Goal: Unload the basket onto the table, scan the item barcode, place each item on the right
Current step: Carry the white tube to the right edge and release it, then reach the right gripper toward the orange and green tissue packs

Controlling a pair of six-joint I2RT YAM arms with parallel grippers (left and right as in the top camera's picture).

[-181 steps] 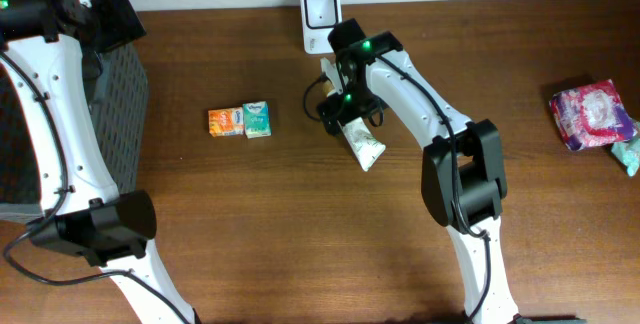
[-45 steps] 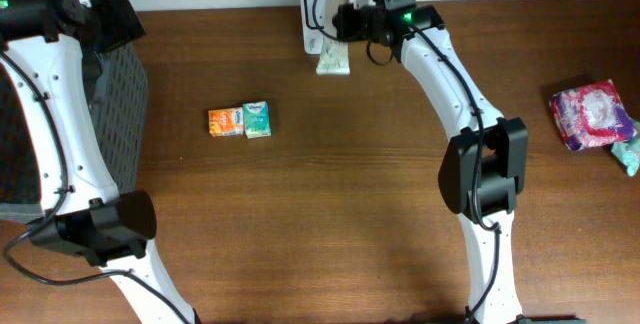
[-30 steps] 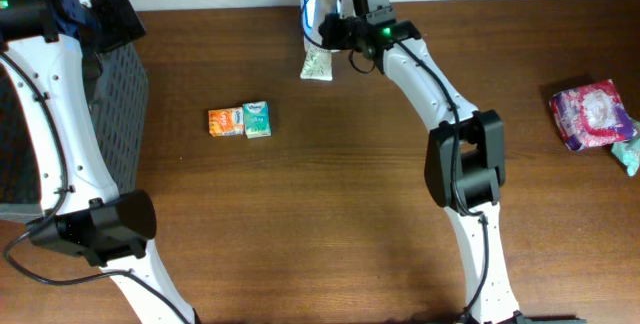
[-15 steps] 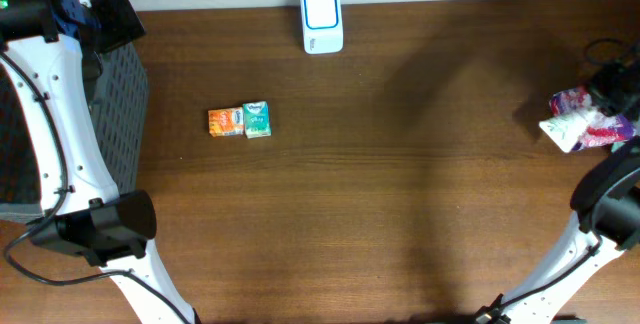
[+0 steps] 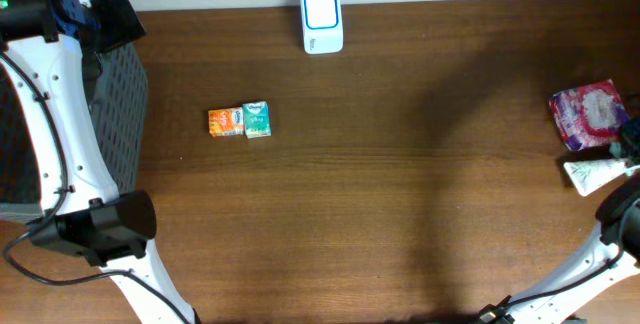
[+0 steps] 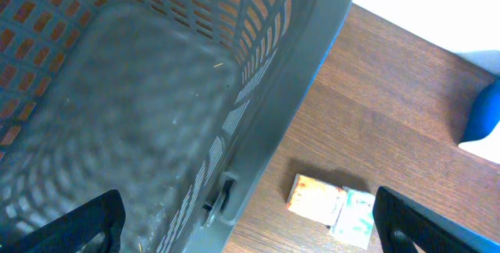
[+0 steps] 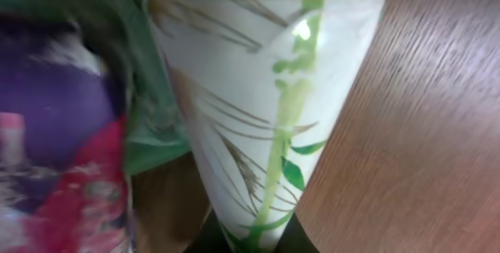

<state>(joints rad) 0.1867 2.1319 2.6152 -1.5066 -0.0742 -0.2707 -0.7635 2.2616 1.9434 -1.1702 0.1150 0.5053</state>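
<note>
tube (image 5: 598, 171), white with green leaves and a gold cap, was up at the barcode scanner (image 5: 322, 21) a second ago. now it's far off to the scanner's right, just beside a purple-and-red packet (image 5: 592, 114). i'd say the scan pass is over and it's being put aside. its long axis runs left-right, cap end pointing back toward the scanner's side. right gripper (image 7: 248, 244) pinches its tail, fingers nearly together. left gripper (image 6: 250, 229), far to the scanner's left over a grey basket (image 6: 156, 128), has fingers spread wide.
</note>
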